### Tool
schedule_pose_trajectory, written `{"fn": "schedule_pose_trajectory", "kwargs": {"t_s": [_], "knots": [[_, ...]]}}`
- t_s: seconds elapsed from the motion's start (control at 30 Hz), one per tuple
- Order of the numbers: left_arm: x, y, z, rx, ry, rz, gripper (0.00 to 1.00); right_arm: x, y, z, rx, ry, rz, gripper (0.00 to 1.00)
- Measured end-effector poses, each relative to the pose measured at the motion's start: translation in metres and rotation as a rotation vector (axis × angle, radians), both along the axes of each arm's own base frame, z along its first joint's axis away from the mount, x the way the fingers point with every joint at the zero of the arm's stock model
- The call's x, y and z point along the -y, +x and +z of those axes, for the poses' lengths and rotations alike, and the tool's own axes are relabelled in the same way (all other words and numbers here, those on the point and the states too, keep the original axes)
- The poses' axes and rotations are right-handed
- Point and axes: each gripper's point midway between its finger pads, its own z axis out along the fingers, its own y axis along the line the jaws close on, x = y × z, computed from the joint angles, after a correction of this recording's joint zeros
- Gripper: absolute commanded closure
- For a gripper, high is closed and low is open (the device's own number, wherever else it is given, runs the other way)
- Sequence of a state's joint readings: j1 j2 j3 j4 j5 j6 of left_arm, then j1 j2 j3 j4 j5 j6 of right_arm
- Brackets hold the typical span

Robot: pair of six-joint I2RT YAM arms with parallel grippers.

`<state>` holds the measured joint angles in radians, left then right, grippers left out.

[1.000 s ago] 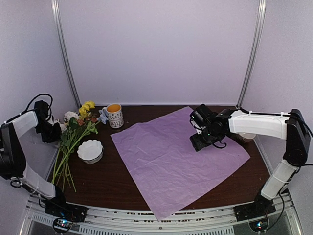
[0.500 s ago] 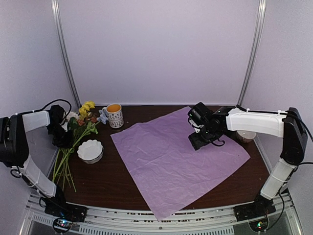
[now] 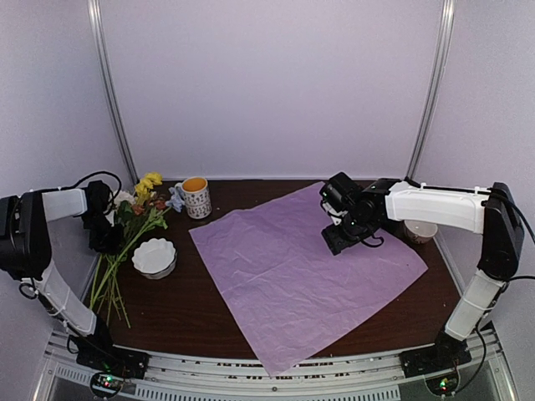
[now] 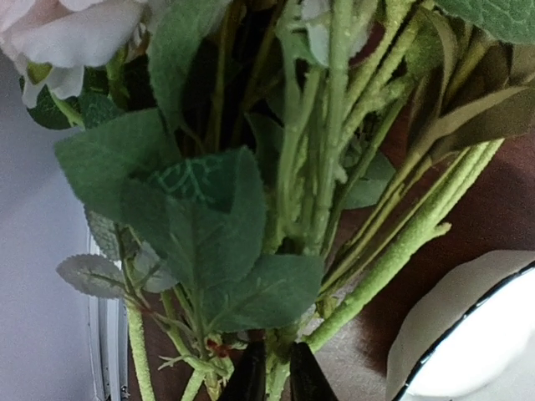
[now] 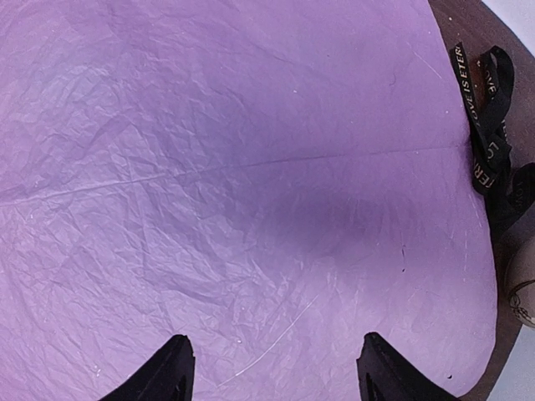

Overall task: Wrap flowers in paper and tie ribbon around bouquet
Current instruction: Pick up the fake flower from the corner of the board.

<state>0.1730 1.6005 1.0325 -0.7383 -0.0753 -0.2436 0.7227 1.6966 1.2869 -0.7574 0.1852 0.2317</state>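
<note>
- The flowers [image 3: 132, 227] are seen lying at the left edge of the bench [image 3: 184, 311]. The blooms point to the far side and the long stems trail toward the near edge.
- The bunch is judged light and loose. The stems look thin and springy, the leaves soft, and single stems could slip out of a pinch.
- A hold is best taken low on the gathered stems, below the leaves, so that no bloom is crushed.
- The left claw [image 4: 277, 381] is pushed in among the stems and is narrow, its tips almost together. A thin stem is seen in the slit, but whether it is pinched cannot be told.
- The paper [image 3: 292, 276] is spread flat at mid-bench. It is judged thin, crinkly and easily torn, so an edge or corner should be lifted.
- The right claw [image 5: 276, 378] hangs wide over the paper, and nothing is held in it.
- The ribbon [image 5: 487, 125] is heaped in loops just off the paper's far right corner. It is judged limp and slippery, and best picked up at a raised loop.
- The mug [image 3: 197, 199] stands just beside the blooms. An orange-yellow inside is shown, and whether that is liquid cannot be told.
- The white scalloped bowl [image 3: 155, 256] sits against the stems and looks empty.
- A small bowl [image 3: 420, 232] at the right is partly hidden by the arm, and its contents cannot be made out.
</note>
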Motion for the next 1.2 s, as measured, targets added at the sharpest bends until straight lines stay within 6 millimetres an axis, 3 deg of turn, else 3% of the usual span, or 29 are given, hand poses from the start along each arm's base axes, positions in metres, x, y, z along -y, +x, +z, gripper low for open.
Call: {"fn": "schedule_pose_trajectory", "kwargs": {"t_s": [0.27,0.37,0.57,0.7,0.83,1.0,1.07,1.2], "knots": [[-0.002,0.007,-0.008,-0.026,-0.002,-0.010,0.82,0.002,-0.001,-0.001,-0.006,-0.008,-0.001,0.31],[-0.003,0.009,-0.007,-0.020,0.000,-0.013,1.00,0.002,-0.001,-0.001,-0.006,-0.008,-0.001,0.32],[-0.001,0.009,-0.013,-0.036,-0.011,-0.026,1.00,0.002,-0.001,-0.001,-0.006,-0.009,-0.001,0.31],[-0.001,0.012,0.000,0.003,-0.007,-0.023,1.00,0.003,-0.002,-0.001,-0.006,-0.013,-0.003,0.31],[-0.001,0.017,0.051,0.156,0.017,-0.025,1.00,0.005,-0.002,0.003,0.001,-0.017,-0.006,0.31],[0.003,0.025,0.157,0.465,0.056,-0.053,1.00,0.007,-0.004,0.019,0.028,0.005,-0.006,0.31],[0.011,0.024,0.193,0.582,0.044,-0.088,1.00,0.006,-0.005,0.027,0.042,0.024,0.000,0.31],[0.044,0.015,0.238,0.749,-0.039,-0.199,1.00,-0.007,-0.011,0.052,0.077,0.112,0.060,0.31]]}}
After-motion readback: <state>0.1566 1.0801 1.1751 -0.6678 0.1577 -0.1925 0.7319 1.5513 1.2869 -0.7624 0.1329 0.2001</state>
